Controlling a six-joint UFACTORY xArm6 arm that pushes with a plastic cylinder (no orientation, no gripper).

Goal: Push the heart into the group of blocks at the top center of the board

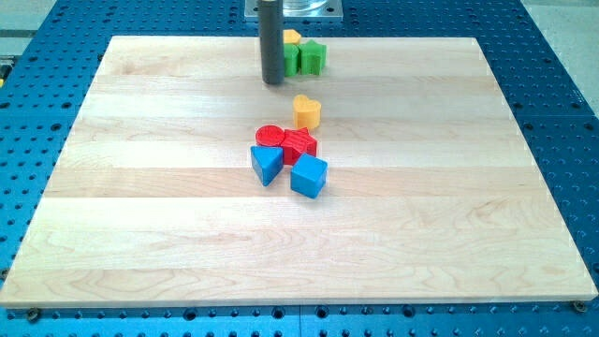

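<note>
My tip [273,80], a bare rod with no fingers to open or close, is resting on the worktop [140,187] at the far centre, just left of the green blocks [307,58], while the yellow heart [307,111] is sitting nearer, right of it, apart from that group, probably awaiting a push from its near side.

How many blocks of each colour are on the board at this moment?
Yellow: 2, the yellow heart and a yellow block at the view's top
Green: 2, a green block and a partly hidden green block beside my tip
Red: 2, a red cylinder and a red block
Blue: 2, a blue block and a blue cube
Total: 8
</note>
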